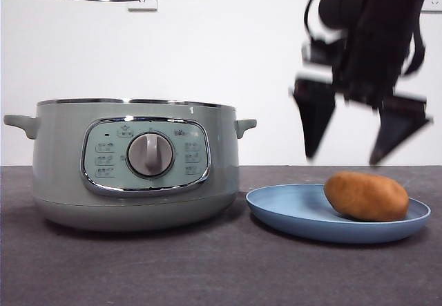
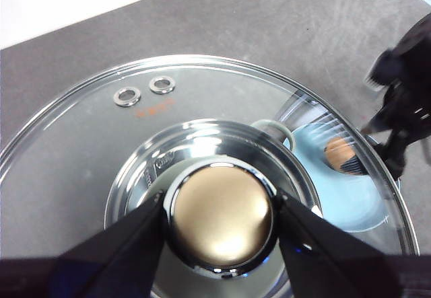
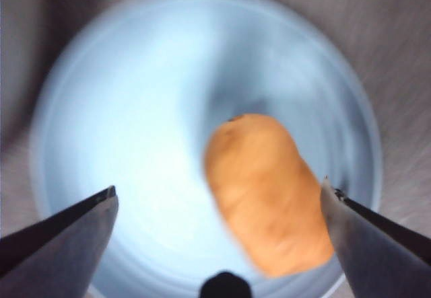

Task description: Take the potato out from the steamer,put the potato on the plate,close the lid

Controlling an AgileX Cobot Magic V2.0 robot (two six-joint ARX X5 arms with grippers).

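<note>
potato [image 1: 366, 195] on plate [image 1: 290, 213]; right gripper [image 1: 356, 137] above it, fingers apart; left gripper [image 2: 219, 210] fingers clamped on lid [image 2: 135, 130] above steamer [image 1: 69, 161]

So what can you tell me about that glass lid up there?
The lid is a clear glass dome with a steel rim, two small metal-ringed vent holes and a round knob that looks golden here. The left claw grips that knob, holding the lid tilted in the air above the open pot, touching nothing else.
</note>
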